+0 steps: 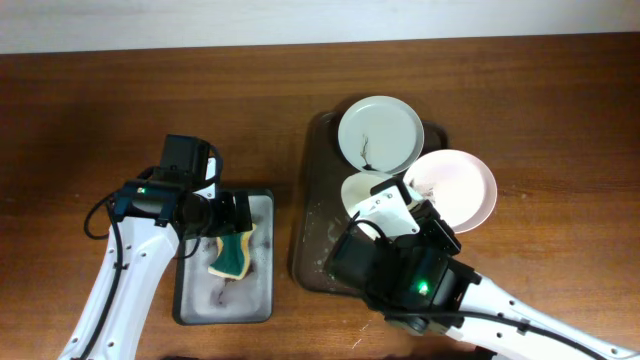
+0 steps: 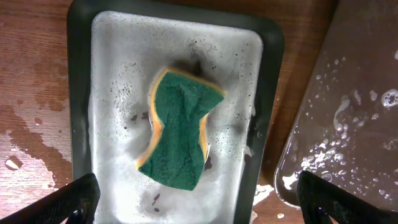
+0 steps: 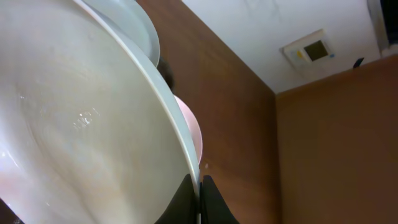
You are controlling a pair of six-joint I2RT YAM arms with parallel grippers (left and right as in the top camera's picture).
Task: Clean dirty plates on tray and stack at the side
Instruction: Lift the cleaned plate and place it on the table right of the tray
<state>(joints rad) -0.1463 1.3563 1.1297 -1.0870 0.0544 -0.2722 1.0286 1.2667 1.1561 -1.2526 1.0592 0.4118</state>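
My right fingers [image 3: 214, 202] are clamped on the rim of a white plate [image 3: 74, 124], holding it tilted over the brown tray [image 1: 310, 235] beneath them. Just past the held plate a pinkish plate [image 1: 458, 188] reaches partly beyond the tray's rim. Farther ahead lies a smeared plate [image 1: 380, 133]. My left fingers [image 2: 71, 200] are spread wide apart and hold nothing. Directly below them a green sponge [image 2: 180, 130] lies in the soapy grey tray [image 2: 264, 74] on the wet worktop [image 2: 31, 93].
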